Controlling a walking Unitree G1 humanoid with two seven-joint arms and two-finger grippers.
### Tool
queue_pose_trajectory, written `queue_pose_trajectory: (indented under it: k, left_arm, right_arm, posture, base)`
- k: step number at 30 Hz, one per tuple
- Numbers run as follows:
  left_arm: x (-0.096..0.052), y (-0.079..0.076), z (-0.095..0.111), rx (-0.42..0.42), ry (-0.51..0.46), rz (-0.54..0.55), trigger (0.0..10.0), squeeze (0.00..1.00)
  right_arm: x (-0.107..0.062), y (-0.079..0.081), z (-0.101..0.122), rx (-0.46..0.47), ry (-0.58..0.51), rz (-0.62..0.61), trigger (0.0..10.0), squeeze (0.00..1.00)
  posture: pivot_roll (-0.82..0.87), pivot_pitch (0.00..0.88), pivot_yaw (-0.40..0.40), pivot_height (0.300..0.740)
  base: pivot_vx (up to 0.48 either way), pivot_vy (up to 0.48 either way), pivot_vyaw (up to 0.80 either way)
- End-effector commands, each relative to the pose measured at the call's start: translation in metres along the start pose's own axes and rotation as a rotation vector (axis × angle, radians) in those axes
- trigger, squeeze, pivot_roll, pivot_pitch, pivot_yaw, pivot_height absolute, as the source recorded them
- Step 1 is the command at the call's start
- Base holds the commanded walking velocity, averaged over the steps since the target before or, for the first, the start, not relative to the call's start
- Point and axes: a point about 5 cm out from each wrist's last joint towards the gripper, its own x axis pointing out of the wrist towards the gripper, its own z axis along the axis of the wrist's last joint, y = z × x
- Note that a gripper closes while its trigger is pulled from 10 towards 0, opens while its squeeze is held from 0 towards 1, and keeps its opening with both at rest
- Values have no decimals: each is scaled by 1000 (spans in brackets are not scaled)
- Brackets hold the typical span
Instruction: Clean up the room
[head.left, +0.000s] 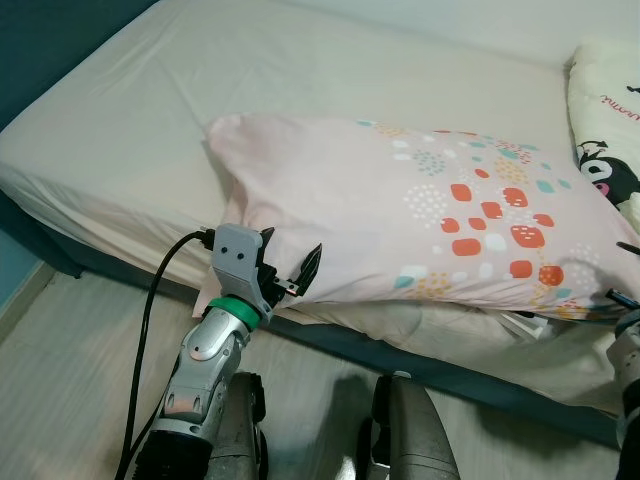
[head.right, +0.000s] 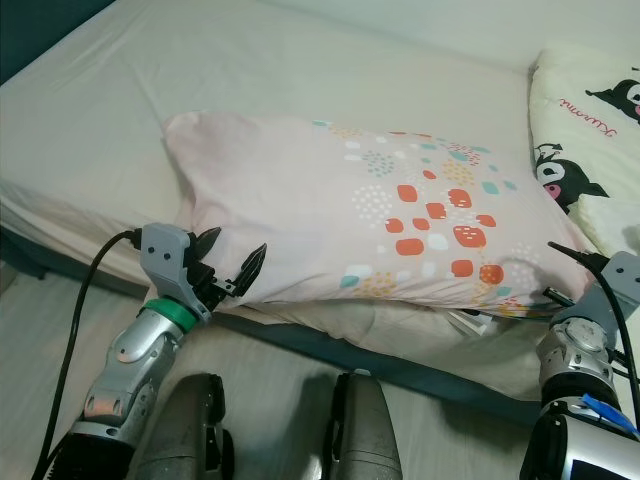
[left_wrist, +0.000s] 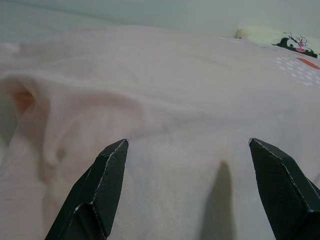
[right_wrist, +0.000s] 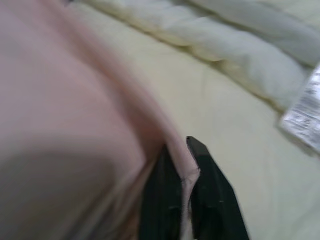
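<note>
A pale pink pillow (head.left: 400, 220) with orange and teal dots lies on the bed, overhanging the near edge. My left gripper (head.left: 293, 242) is open at the pillow's near left side. In the left wrist view its fingers (left_wrist: 107, 185) are spread wide with pink fabric close in front of them. My right gripper (head.right: 548, 268) is at the pillow's near right corner. The right wrist view shows it (right_wrist: 179, 145) shut on a thin fold of the pink pillowcase (right_wrist: 65, 100).
The bed's cream sheet (head.left: 150, 120) stretches behind and left of the pillow. A white quilt with black cartoon figures (head.left: 605, 130) lies at the right. Pale wooden floor (head.left: 80, 350) runs along the bed's dark base (head.left: 440, 380). A black cable (head.left: 150, 300) hangs from the left wrist.
</note>
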Motion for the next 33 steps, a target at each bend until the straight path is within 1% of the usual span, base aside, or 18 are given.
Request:
queue_pose_trajectory:
  k: [1, 2, 11, 12, 15, 16, 17, 19, 20, 22, 24, 26, 27, 28, 29, 30, 31, 33]
  left_arm:
    - [-4, -2, -7, -6, 18, 3, 10000, 0]
    - [-4, -2, -7, -6, 18, 0, 10000, 0]
    - [-2, -4, -6, -10, 14, -9, 10000, 0]
    - [-2, -4, -6, -10, 13, -11, 10000, 0]
    - [-2, -4, -6, -11, 13, -13, 10000, 0]
    - [-2, -4, -6, -12, 12, -15, 10000, 0]
    - [-2, -4, -6, -12, 12, -16, 10000, 0]
    - [-2, -4, -6, -12, 12, -16, 10000, 0]
    - [-2, -4, -6, -12, 12, -17, 10000, 0]
    - [-2, -4, -6, -10, 12, -23, 10000, 0]
    - [-2, -4, -6, -10, 12, -23, 10000, 0]
    - [-2, -5, -6, -9, 12, -31, 10000, 0]
    - [-2, -5, -6, -9, 12, -31, 10000, 0]
    - [-1, -5, -5, -8, 12, -35, 10000, 0]
    - [-1, -5, -5, -8, 12, -35, 10000, 0]
    - [-1, -6, -5, -7, 11, -38, 10000, 0]
    - [-1, -6, -5, -7, 11, -38, 10000, 0]
    - [-1, -7, -5, -5, 11, -45, 10000, 0]
  right_arm:
    - [4, -24, -3, -3, 12, -104, 8314, 671]
    - [4, -24, 0, 3, -6, -105, 10000, 1000]
    - [3, -22, 11, -1, -67, -143, 10000, 1000]
    - [1, -17, 11, 9, -83, -144, 10000, 0]
    - [-1, -11, 10, 21, -90, -148, 10000, 0]
    - [-4, -5, 10, 37, -105, -143, 10000, 0]
    - [-8, 3, 14, 77, -170, -129, 10000, 0]
    - [-8, 3, 14, 77, -170, -129, 10000, 0]
    - [-12, 8, 19, 97, -232, -110, 10000, 0]
    - [-25, 31, 32, 69, -396, 40, 10000, 0]
    - [-25, 31, 32, 69, -396, 40, 10000, 0]
    - [-35, 54, 30, -30, -448, 193, 10000, 0]
    - [-35, 54, 30, -30, -448, 193, 10000, 0]
    - [-39, 63, 25, -87, -435, 253, 10000, 0]
    - [-39, 63, 25, -87, -435, 253, 10000, 0]
    - [-41, 69, 19, -142, -426, 284, 10000, 0]
    - [-41, 69, 19, -142, -426, 284, 10000, 0]
    - [-44, 74, 11, -202, -416, 300, 10000, 0]
  posture:
    - [23, 154, -11, 618]
    - [23, 154, -11, 618]
    - [19, 150, -9, 618]
    - [19, 150, -9, 618]
    - [19, 150, -9, 618]
    - [19, 150, -9, 618]
    - [25, 147, -7, 618]
    - [25, 147, -7, 618]
    - [24, 146, -5, 618]
    - [24, 144, -3, 618]
    - [24, 144, -3, 618]
    - [24, 139, -4, 618]
    - [24, 139, -4, 618]
    - [25, 135, -5, 618]
    - [25, 135, -5, 618]
    - [25, 135, -5, 618]
    - [25, 135, -5, 618]
    - [26, 130, -5, 618]
  base:
    - [0, 0, 0]
    - [0, 0, 0]
    - [0, 0, 0]
    - [0, 0, 0]
    - [0, 0, 0]
    - [0, 0, 0]
    - [0, 0, 0]
    - [0, 0, 0]
    - [0, 0, 0]
    - [0, 0, 0]
    - [0, 0, 0]
    - [0, 0, 0]
    - [0, 0, 0]
    - [0, 0, 0]
    - [0, 0, 0]
    - [0, 0, 0]
    - [0, 0, 0]
    - [0, 0, 0]
